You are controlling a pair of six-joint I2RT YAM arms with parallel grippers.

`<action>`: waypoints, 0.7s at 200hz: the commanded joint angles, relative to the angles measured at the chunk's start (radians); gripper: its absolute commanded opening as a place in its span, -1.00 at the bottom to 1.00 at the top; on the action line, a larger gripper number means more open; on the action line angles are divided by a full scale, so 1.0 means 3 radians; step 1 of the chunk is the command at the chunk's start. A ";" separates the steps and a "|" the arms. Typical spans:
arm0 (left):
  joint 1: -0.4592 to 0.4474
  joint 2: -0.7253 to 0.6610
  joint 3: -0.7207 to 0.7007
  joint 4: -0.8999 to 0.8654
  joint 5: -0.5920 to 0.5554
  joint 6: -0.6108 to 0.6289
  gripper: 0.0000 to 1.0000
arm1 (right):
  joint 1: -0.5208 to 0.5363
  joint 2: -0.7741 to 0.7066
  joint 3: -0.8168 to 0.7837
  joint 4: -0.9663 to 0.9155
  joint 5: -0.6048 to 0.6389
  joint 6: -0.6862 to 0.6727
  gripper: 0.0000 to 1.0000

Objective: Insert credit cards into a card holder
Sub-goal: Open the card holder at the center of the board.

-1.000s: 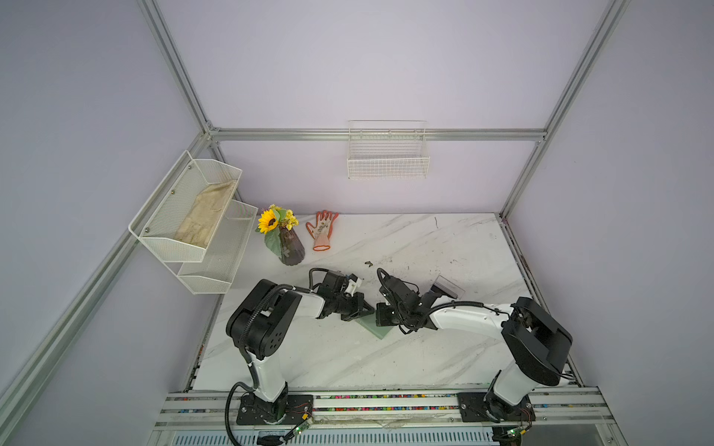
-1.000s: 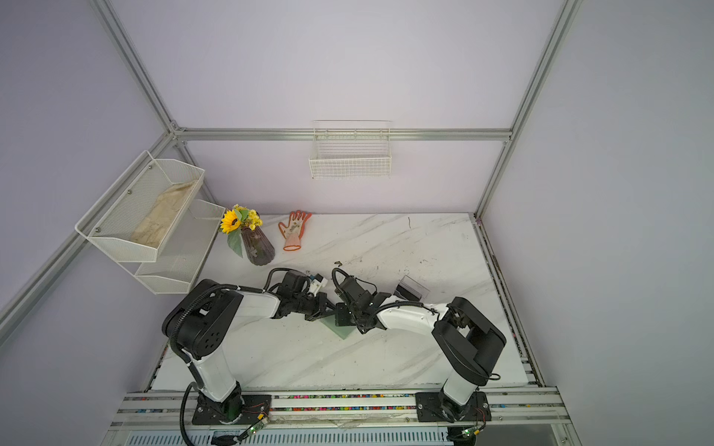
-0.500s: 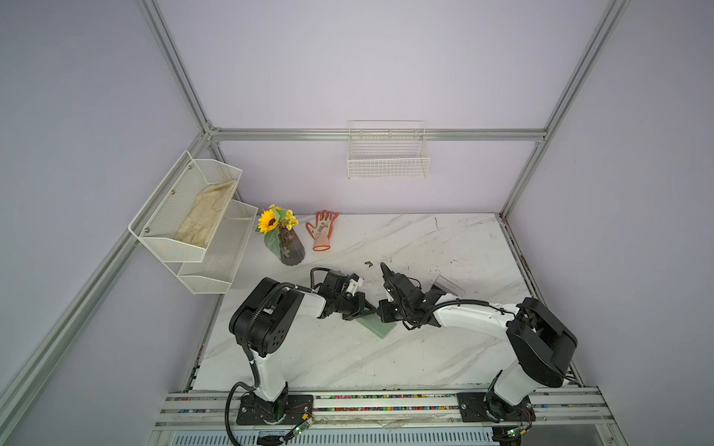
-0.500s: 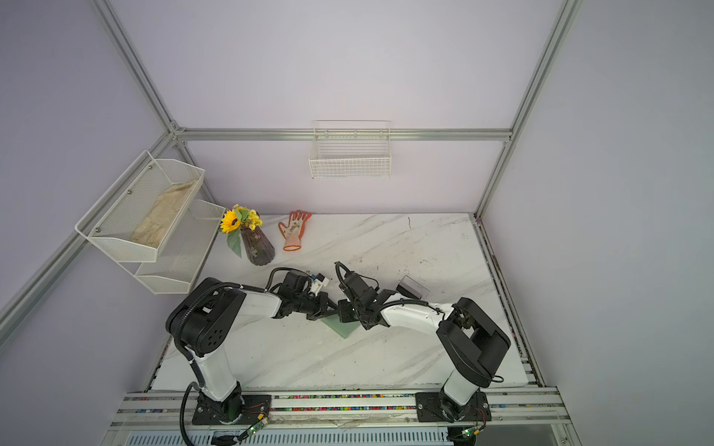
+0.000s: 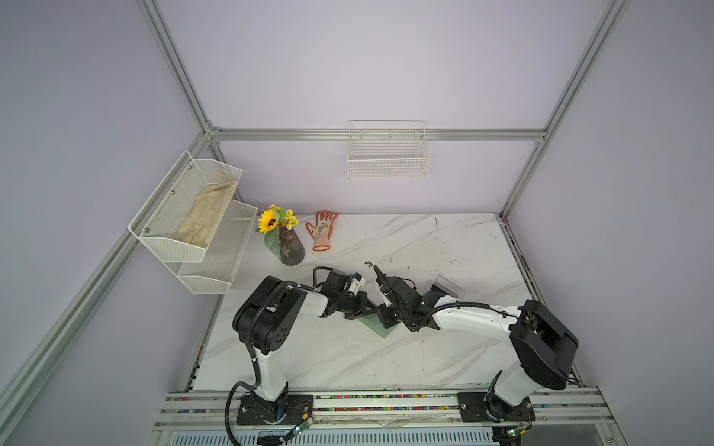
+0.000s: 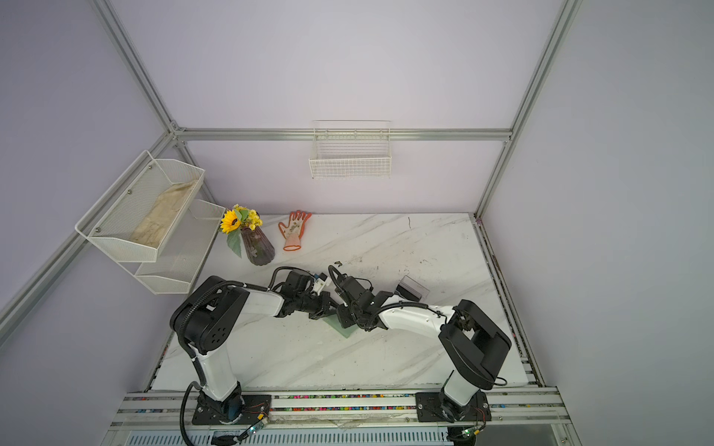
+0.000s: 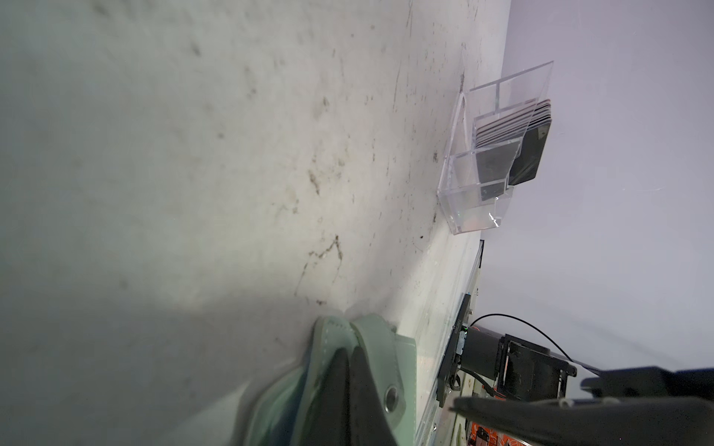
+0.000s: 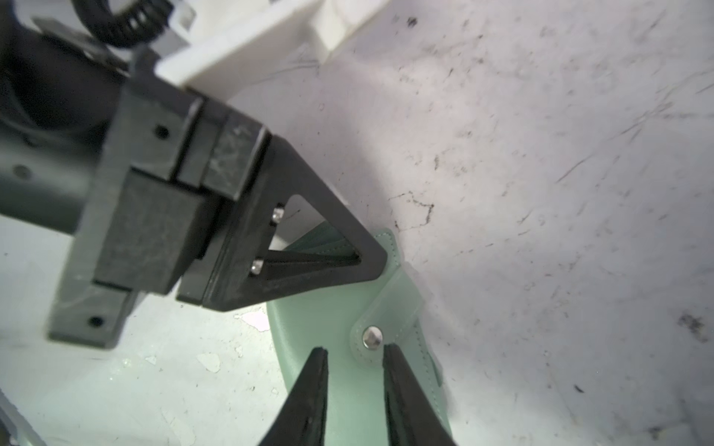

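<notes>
Newly parted, right claw point(image 8: 355, 347) straddles card holder's point(image 8: 309, 320) snap tab point(image 8: 390, 316); left claw point(image 7: 349, 359), clamped on its edge, should hold steady.

Arms converge low; left gripper point(image 7: 349, 352) jaws clamped, right gripper point(image 8: 355, 348) jaws parted.

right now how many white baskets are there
3: a wire basket on the back wall; an upper basket and a lower basket stacked on the left wall. None looks hidden.

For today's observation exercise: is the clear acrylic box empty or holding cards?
Holding cards: dark cards stand stacked inside the clear acrylic box, visible through its wall. Number: cannot tell.
</notes>
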 commanded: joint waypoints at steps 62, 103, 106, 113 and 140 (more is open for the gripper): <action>-0.0172 0.0543 -0.0144 -0.1029 -0.0949 -0.0028 -1.00 | 0.0177 0.0212 0.0089 0.0026 0.0448 -0.0129 -0.42; -0.0172 0.0560 -0.0110 -0.1074 -0.0947 -0.0022 -1.00 | 0.0188 0.0304 0.0140 0.0025 0.0585 -0.0183 -0.43; -0.0170 0.0566 -0.0113 -0.1077 -0.0947 -0.0022 -1.00 | 0.0192 0.0314 0.0140 0.0026 0.0584 -0.0187 -0.43; -0.0171 0.0565 -0.0108 -0.1079 -0.0946 -0.0023 -1.00 | 0.0191 0.0339 0.0140 0.0034 0.0580 -0.0199 -0.43; -0.0173 0.0577 -0.0099 -0.1089 -0.0948 -0.0017 -1.00 | 0.0195 0.0399 0.0121 0.0047 0.0587 -0.0206 -0.46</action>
